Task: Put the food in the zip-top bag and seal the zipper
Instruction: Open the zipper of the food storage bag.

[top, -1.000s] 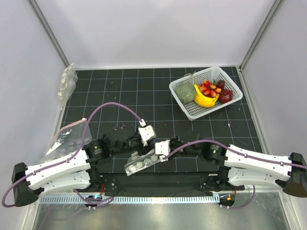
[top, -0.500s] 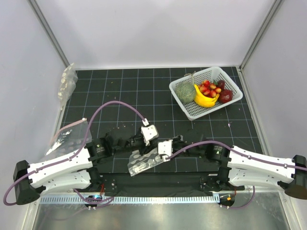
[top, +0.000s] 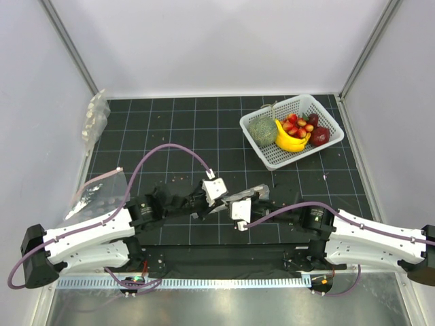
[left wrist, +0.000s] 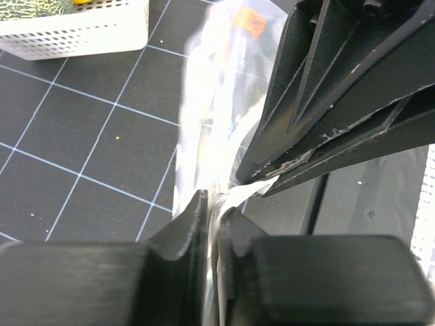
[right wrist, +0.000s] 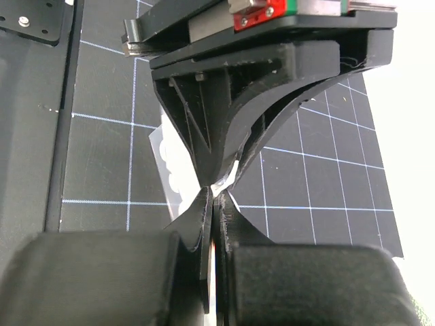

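The dotted zip-top bag (top: 253, 193) is held up off the mat between my two grippers, near the middle front. My left gripper (top: 224, 201) is shut on its edge; in the left wrist view the bag (left wrist: 217, 102) hangs away from my fingertips (left wrist: 212, 204). My right gripper (top: 235, 203) is shut on the same edge, tip to tip with the left one (right wrist: 216, 193). White dots of the bag (right wrist: 170, 163) show beside the fingers. The zipper cannot be made out. The red food (top: 297, 125) lies in the white basket (top: 272, 157) at the back right.
The basket also holds a yellow banana (top: 289, 142), a round green vegetable (top: 262, 129) and a dark red fruit (top: 320, 136). Clear plastic bags lie at the far left corner (top: 95, 115) and the left edge (top: 95, 197). Walls close the mat on three sides.
Both grippers have moved only a little with the bag. The bag went from being held more face-up to being held up edge-on.
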{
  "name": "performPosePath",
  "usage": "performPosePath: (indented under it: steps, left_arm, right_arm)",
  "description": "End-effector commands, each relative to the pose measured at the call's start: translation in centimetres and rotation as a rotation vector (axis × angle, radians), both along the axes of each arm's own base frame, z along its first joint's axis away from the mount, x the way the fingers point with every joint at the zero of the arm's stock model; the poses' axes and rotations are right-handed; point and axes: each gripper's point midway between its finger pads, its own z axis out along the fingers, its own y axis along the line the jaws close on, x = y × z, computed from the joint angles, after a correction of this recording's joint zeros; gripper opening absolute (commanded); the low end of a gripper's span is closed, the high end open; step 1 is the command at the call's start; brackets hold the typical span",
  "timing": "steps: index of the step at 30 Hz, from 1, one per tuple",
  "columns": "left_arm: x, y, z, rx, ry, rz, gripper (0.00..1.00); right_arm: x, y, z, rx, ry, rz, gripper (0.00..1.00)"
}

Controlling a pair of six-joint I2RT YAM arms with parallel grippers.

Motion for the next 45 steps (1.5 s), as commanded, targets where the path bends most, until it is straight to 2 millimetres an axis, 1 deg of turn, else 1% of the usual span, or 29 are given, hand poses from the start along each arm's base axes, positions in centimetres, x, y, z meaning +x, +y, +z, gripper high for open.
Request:
performPosePath:
  steps: [1,4,6,8,10,11,12,15,16,17,18,19,21,23,24,25,26,27,28,29,30,31,33,35,36,37,38,40,45]
  left_arm:
    - [1.0,0.4,0.5,0.004,-0.038,0.032,0.11]
    - [0.5,0.1,1.2,-0.037,-0.041,0.009,0.0]
    - [0.5,0.2,1.3,-0.064,-0.03,0.027,0.0]
    - [1.6,0.5,1.9,-0.092,-0.038,0.105,0.0]
    - [2.9,1.0,2.3,-0.127,0.012,0.224,0.0]
    - [3.8,1.5,2.4,-0.125,0.017,0.278,0.0]
    - [4.2,1.7,2.3,-0.125,0.03,0.309,0.0]
    - [5.6,2.5,2.0,-0.124,0.064,0.406,0.0]
    - [5.9,2.8,2.0,-0.142,0.084,0.445,0.0]
    - [6.5,3.3,2.0,-0.149,0.089,0.482,0.0]
    - [7.0,3.9,1.8,-0.15,0.091,0.529,0.0]
    - [7.5,4.4,2.0,-0.16,0.095,0.571,0.0]
    - [8.5,5.9,2.3,-0.206,0.119,0.682,0.0]
    - [8.7,6.9,2.6,-0.242,0.129,0.718,0.0]
    - [8.8,7.0,3.2,-0.279,0.123,0.723,0.0]
    - [8.7,7.1,3.3,-0.302,0.122,0.722,0.0]
    - [8.5,7.2,3.8,-0.333,0.117,0.713,0.0]
    - [8.3,7.3,4.4,-0.383,0.098,0.692,0.0]
    - [7.8,7.0,4.7,-0.403,0.092,0.652,0.0]
    - [7.6,6.9,5.4,-0.436,0.075,0.63,0.01]
    - [7.4,7.1,6.7,-0.498,0.051,0.611,0.0]
    - [7.2,7.3,6.2,-0.507,0.05,0.609,0.0]
    - [6.9,7.3,7.1,-0.562,0.036,0.586,0.0]
    - [6.5,7.2,7.0,-0.582,0.033,0.561,0.0]
    - [6.5,7.1,7.5,-0.607,0.028,0.553,0.0]
    - [6.4,7.0,7.3,-0.609,0.033,0.544,0.0]
    - [6.2,6.7,7.7,-0.625,0.032,0.525,0.0]
    - [6.0,6.3,7.5,-0.632,0.045,0.508,0.0]
    - [5.4,5.5,8.0,-0.652,0.053,0.448,0.0]
  right_arm:
    - [-0.9,1.3,3.1,0.11,-0.017,0.06,0.01]
    - [-0.6,1.3,2.8,0.1,-0.017,0.043,0.01]
    - [-0.5,1.4,2.9,0.104,-0.018,0.039,0.02]
    - [-0.4,1.4,3.0,0.118,-0.017,0.029,0.05]
    - [-0.2,1.4,2.5,0.114,-0.01,0.015,0.16]
    - [0.1,1.6,3.2,0.151,-0.011,-0.001,0.19]
    - [0.3,1.7,3.2,0.159,-0.007,-0.01,0.27]
    - [0.6,2.2,4.1,0.248,0.031,-0.045,0.35]
    - [0.9,2.3,4.6,0.295,0.057,-0.071,0.43]
    - [1.4,2.4,5.9,0.39,0.064,-0.1,0.49]
    - [2.7,1.8,6.3,0.46,0.116,-0.204,0.55]
    - [3.3,1.4,6.8,0.505,0.135,-0.247,0.61]
    - [4.1,0.9,8.0,0.602,0.226,-0.33,0.64]
    - [5.7,0.1,8.7,0.661,0.304,-0.466,0.7]
    - [6.1,0.0,8.6,0.701,0.383,-0.52,0.71]
    - [7.4,-0.9,8.4,0.734,0.41,-0.632,0.71]
    - [7.9,-1.1,8.6,0.737,0.428,-0.679,0.71]
    - [8.3,-0.8,7.8,0.721,0.443,-0.713,0.7]
    - [8.5,-0.5,7.5,0.732,0.474,-0.729,0.66]
    - [8.4,-0.1,7.5,0.738,0.493,-0.72,0.58]
    - [8.4,0.5,6.8,0.734,0.516,-0.718,0.55]
    - [8.4,0.8,6.6,0.756,0.555,-0.72,0.52]
    - [8.8,1.0,6.2,0.788,0.586,-0.727,0.46]
    - [8.8,1.5,5.8,0.807,0.63,-0.706,0.45]
    - [8.7,1.7,5.9,0.814,0.64,-0.686,0.45]
    - [8.5,1.8,6.1,0.838,0.65,-0.666,0.45]
    - [8.6,1.7,6.2,0.858,0.67,-0.667,0.45]
    - [8.5,1.5,6.2,0.875,0.677,-0.657,0.52]
    - [9.0,1.2,6.0,0.89,0.696,-0.679,0.52]
